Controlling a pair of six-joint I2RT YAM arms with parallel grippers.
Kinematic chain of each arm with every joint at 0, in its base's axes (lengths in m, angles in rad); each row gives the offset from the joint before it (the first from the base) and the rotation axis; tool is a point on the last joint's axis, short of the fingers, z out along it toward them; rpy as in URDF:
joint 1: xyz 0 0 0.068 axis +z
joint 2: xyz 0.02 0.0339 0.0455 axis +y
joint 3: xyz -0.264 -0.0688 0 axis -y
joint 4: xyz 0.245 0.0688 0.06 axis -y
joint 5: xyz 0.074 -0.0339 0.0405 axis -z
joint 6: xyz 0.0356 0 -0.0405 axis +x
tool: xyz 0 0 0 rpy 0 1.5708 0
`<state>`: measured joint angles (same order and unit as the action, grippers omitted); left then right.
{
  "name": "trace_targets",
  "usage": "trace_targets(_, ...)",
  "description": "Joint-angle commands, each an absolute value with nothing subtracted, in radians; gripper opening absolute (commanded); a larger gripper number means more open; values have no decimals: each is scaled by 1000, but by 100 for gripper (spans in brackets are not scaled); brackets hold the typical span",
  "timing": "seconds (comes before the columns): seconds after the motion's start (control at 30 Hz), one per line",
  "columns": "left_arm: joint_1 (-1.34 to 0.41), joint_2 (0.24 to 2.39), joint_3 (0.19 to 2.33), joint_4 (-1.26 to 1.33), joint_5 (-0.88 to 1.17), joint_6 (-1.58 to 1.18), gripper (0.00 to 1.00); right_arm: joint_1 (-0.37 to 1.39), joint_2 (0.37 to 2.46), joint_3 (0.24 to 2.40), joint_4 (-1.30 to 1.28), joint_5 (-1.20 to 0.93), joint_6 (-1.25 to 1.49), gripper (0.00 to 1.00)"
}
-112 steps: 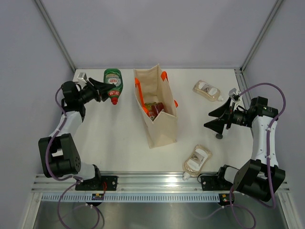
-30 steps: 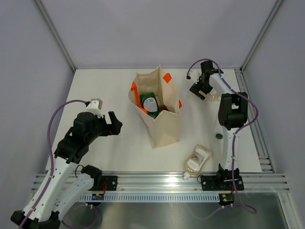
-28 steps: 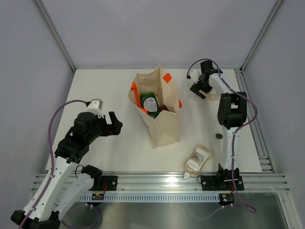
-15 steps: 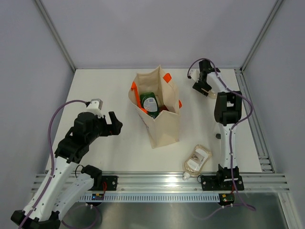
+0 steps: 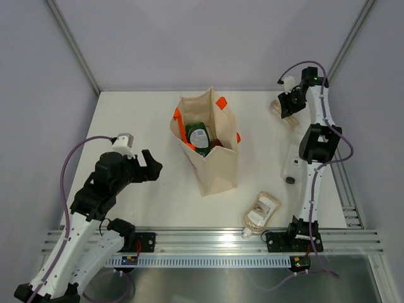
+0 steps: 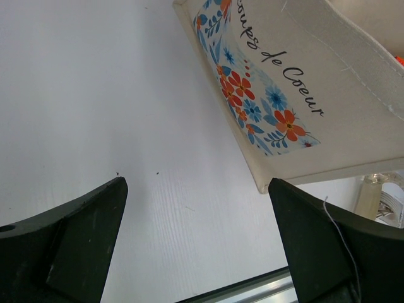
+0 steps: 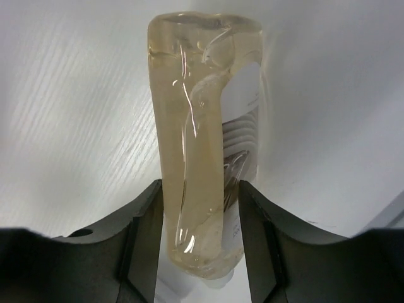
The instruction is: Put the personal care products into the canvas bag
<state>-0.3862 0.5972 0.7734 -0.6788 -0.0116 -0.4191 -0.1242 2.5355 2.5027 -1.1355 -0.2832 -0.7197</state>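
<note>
Clear beige refill pouch [image 7: 202, 158] is pinched between my right fingers [image 7: 142, 240] at 1 o'clock on the surface [image 5: 145, 126]. I'd squeeze gently, lift it high, then carry it toward 8 o'clock over the orange-handled beige canvas bag [image 5: 218, 167]. My left fingers [image 6: 76, 233] gape, empty.

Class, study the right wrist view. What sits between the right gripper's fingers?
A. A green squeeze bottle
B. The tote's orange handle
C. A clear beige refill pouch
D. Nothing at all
C: in the right wrist view, the right gripper has its two dark fingers pressed against either side of a clear beige refill pouch.
</note>
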Motion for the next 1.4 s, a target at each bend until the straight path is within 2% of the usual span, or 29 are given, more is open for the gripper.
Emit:
trace_targets(0.0, -383, 586, 764, -621, 34, -440, 99, -193, 2611, 2477, -1347, -529, -539, 43)
trace_targets(0.3, -383, 548, 769, -657, 21, -449, 99, -187, 2617, 2465, -1240, -371, -459, 49)
trace_targets(0.53, -383, 555, 772, -657, 26, -459, 99, -158, 2635, 2488, -1209, -275, -384, 61)
trace_targets(0.57, -383, 557, 773, -657, 26, -459, 99, -155, 2634, 2484, -1203, -253, -379, 66)
trace_targets(0.7, -383, 560, 776, -657, 28, -462, 99, -146, 2637, 2482, -1186, -193, -312, 70)
trace_targets(0.8, -383, 560, 776, -657, 32, -468, 99, -137, 2654, 2494, -1189, -164, -287, 67)
trace_targets(1.0, -383, 557, 787, -666, 31, -466, 99, -152, 2663, 2503, -1196, -211, -224, 52)
trace_targets(1.03, -383, 555, 790, -669, 31, -465, 99, -161, 2666, 2522, -1212, -242, -213, 47)
trace_targets(1.07, -383, 555, 793, -670, 31, -465, 99, -169, 2663, 2528, -1210, -303, -184, 45)
trace_targets(1.37, -383, 549, 810, -690, 31, -457, 99, -245, 2579, 2336, -1160, -725, -49, 39)
